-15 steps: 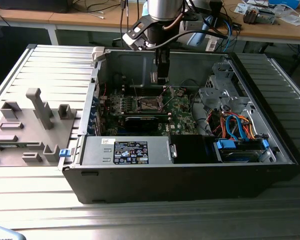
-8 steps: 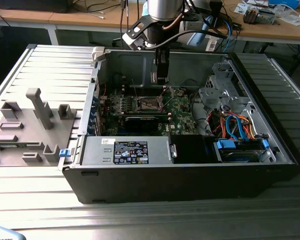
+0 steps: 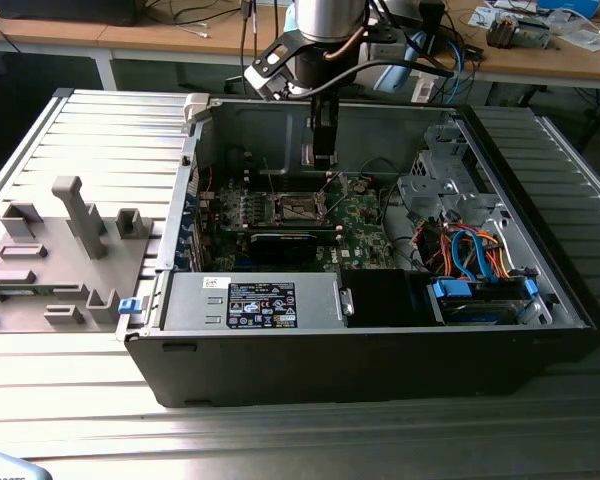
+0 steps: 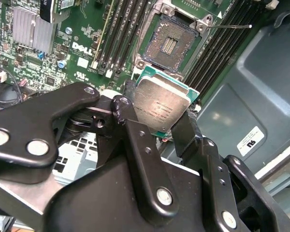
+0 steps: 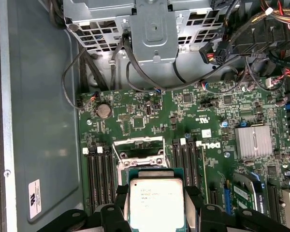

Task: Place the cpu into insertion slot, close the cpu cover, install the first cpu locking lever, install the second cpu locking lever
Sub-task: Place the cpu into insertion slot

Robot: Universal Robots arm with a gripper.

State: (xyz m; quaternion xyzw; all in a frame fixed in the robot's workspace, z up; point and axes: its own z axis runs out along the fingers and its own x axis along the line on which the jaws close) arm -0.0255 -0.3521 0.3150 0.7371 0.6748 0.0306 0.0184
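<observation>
My gripper (image 4: 157, 112) is shut on the cpu (image 4: 162, 104), a small square chip with a dull silver top and a green rim, gripped by two opposite edges. In the first wrist view the cpu (image 5: 156, 203) hangs above the green motherboard, just short of the insertion slot (image 5: 135, 159). The insertion slot (image 4: 170, 44) lies uncovered, its dark contact field showing. The cpu cover (image 5: 137, 141), a silvery frame, stands swung back at the socket's edge. A thin wire lever (image 4: 232, 26) sticks out beside the socket. In the exterior view my gripper (image 3: 325, 155) hovers inside the open case above the insertion slot (image 3: 298, 208).
Long memory slots (image 5: 99, 174) flank the socket on both sides. A finned heat sink (image 5: 253, 141) and a metal drive cage (image 5: 150, 29) with cables lie nearby. Outside the case (image 3: 360, 350), a grey fixture (image 3: 55, 250) sits at the exterior view's left.
</observation>
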